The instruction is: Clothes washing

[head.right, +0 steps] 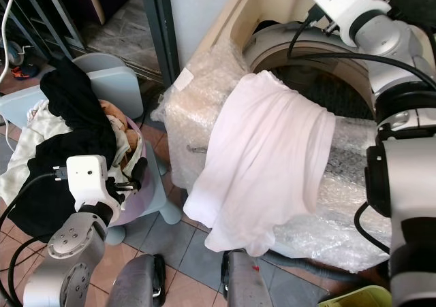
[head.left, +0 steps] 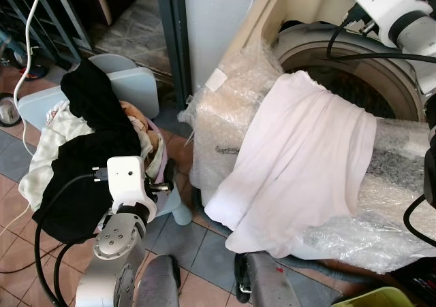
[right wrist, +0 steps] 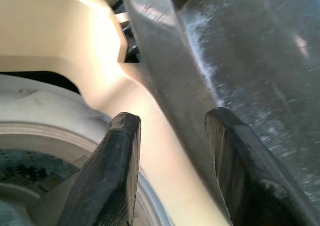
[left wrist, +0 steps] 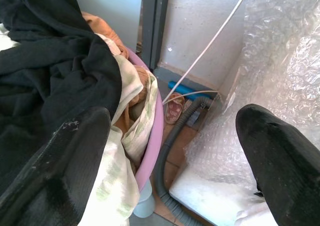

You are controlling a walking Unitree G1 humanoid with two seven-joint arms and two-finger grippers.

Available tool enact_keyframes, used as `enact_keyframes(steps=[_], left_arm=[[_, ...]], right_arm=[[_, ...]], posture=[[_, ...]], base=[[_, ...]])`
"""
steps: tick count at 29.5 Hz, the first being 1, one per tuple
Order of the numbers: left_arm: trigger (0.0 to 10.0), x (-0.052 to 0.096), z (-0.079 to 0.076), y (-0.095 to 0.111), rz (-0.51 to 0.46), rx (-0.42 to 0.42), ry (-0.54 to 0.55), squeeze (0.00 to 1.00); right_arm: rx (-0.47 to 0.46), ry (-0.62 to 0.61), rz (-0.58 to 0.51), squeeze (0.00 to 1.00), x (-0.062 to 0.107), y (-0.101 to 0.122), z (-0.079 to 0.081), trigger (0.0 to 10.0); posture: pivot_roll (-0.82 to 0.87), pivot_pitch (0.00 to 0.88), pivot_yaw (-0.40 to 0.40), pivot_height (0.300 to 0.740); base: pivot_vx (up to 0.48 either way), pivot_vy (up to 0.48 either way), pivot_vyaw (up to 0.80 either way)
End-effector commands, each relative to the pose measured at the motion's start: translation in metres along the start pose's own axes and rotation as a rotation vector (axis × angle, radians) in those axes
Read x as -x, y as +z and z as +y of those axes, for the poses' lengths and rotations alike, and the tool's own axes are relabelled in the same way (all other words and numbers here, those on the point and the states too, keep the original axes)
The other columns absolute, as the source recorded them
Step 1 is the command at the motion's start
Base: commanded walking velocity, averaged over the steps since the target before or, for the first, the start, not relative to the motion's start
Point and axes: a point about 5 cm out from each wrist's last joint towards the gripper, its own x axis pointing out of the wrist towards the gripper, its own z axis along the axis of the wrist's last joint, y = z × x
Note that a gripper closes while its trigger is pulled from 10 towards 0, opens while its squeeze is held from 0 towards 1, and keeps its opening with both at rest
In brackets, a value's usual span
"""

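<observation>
White shirt (head.left: 300,160) draped over washer (head.right: 272,38) rim, could slide off. Right gripper (right wrist: 172,171) far at lid, fingers apart, empty. Left gripper (left wrist: 175,176) wide apart near basket (left wrist: 150,141); could snag hose (left wrist: 167,153).

No readable text, label, brand, number or sign anywhere. A small pale tag (head.left: 215,79) stuck on the bubble wrap (head.left: 228,109) around the washing machine (head.left: 354,62), just beside the white garment (head.left: 300,157), too small and blurred to read.
</observation>
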Motion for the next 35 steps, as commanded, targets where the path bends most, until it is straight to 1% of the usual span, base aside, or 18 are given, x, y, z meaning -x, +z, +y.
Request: enact_keyframes(steps=[1, 4, 6, 7, 10, 12, 14, 17, 18, 20, 23, 24, 25, 26, 27, 28, 30, 35], left_arm=[[10.0, -0.003, 0.001, -0.002, 0.004, -0.008, 0.015, 0.00], [10.0, -0.008, -0.001, -0.003, 0.004, -0.003, 0.006, 0.00], [10.0, -0.012, -0.001, -0.002, -0.002, -0.004, 0.005, 0.00], [10.0, -0.014, -0.001, -0.001, -0.012, -0.003, 0.007, 0.00], [10.0, -0.017, -0.001, 0.000, -0.021, -0.001, 0.010, 0.00], [10.0, -0.020, 0.001, 0.001, -0.032, -0.001, 0.017, 0.00], [10.0, -0.023, 0.001, 0.000, -0.036, 0.000, 0.019, 0.00], [10.0, -0.028, -0.001, 0.001, -0.047, 0.004, 0.011, 0.00], [10.0, -0.028, -0.001, 0.001, -0.047, 0.004, 0.011, 0.00], [10.0, -0.033, -0.004, 0.005, -0.069, 0.015, -0.008, 0.00], [10.0, -0.036, -0.005, 0.006, -0.074, 0.014, -0.011, 0.00], [10.0, -0.038, -0.006, 0.006, -0.077, 0.014, -0.014, 0.00], [10.0, -0.040, -0.008, 0.007, -0.081, 0.016, -0.021, 0.00], [10.0, -0.041, -0.009, 0.008, -0.085, 0.018, -0.026, 0.00], [10.0, -0.044, -0.013, 0.009, -0.091, 0.017, -0.044, 0.00], [10.0, -0.044, -0.013, 0.009, -0.091, 0.017, -0.044, 0.00], [10.0, -0.049, -0.020, 0.012, -0.107, 0.001, -0.080, 0.00], [10.0, -0.058, -0.025, 0.015, -0.119, -0.017, -0.110, 0.00]], right_arm=[[0.017, 0.093, 0.090, 1.00, 0.004, -0.018, 0.005, 10.0], [0.155, 0.332, 0.239, 1.00, 0.015, -0.047, 0.020, 10.0], [0.092, 0.188, 0.196, 1.00, 0.015, -0.042, 0.006, 10.0], [0.063, 0.096, 0.099, 1.00, 0.013, -0.028, -0.006, 10.0], [-0.023, 0.044, 0.000, 1.00, 0.013, -0.014, -0.016, 10.0], [-0.109, -0.019, -0.187, 1.00, 0.019, -0.001, -0.024, 10.0], [-0.147, -0.046, -0.243, 1.00, 0.023, -0.002, -0.025, 10.0], [-0.280, -0.070, -0.345, 1.00, 0.032, -0.010, -0.008, 10.0], [-0.280, -0.070, -0.345, 1.00, 0.032, -0.010, -0.008, 10.0], [-0.399, -0.197, -0.366, 0.67, 0.044, -0.017, 0.014, 10.0], [-0.446, -0.291, -0.343, 0.65, 0.053, -0.023, 0.028, 10.0], [-0.468, -0.296, -0.340, 0.54, 0.057, -0.024, 0.040, 10.0], [-0.436, -0.292, -0.345, 0.30, 0.063, -0.021, 0.054, 10.0], [-0.412, -0.289, -0.352, 0.30, 0.067, -0.020, 0.063, 10.0], [-0.428, -0.283, -0.364, 0.00, 0.075, -0.015, 0.080, 10.0], [-0.428, -0.283, -0.364, 0.00, 0.075, -0.015, 0.080, 10.0], [-0.436, -0.233, -0.370, 0.00, 0.082, -0.007, 0.099, 10.0], [-0.308, -0.074, -0.435, 0.00, 0.084, 0.005, 0.116, 10.0]], posture=[[0.06, 0.202, -0.027, 0.728], [0.04, 0.178, -0.029, 0.728], [0.04, 0.171, -0.029, 0.728], [0.04, 0.158, -0.032, 0.728], [0.04, 0.151, -0.032, 0.728], [0.03, 0.132, -0.031, 0.728], [0.02, 0.121, -0.028, 0.728], [0.01, 0.109, -0.021, 0.728], [0.01, 0.109, -0.021, 0.728], [-0.02, 0.095, -0.008, 0.728], [-0.03, 0.084, 0.003, 0.728], [-0.04, 0.078, 0.010, 0.728], [-0.04, 0.076, 0.013, 0.728], [-0.04, 0.076, 0.013, 0.728], [-0.05, 0.066, 0.027, 0.728], [-0.05, 0.066, 0.027, 0.728], [-0.06, 0.056, 0.042, 0.728], [-0.09, 0.039, 0.098, 0.728]], base=[[0.000, 0.000, 0.00], [0.000, 0.000, 0.00], [0.000, 0.000, 0.00], [0.000, 0.000, 0.00], [0.000, 0.000, 0.00], [0.000, 0.000, 0.00], [0.000, 0.000, 0.00], [0.000, 0.000, 0.00], [0.000, 0.000, 0.00], [0.000, 0.000, 0.00], [0.000, 0.000, 0.00], [0.000, 0.000, 0.00], [0.000, 0.000, 0.00], [0.000, 0.000, 0.00], [0.000, 0.000, 0.00], [0.000, 0.000, 0.00], [0.000, 0.000, 0.00], [0.000, 0.000, 0.00]])
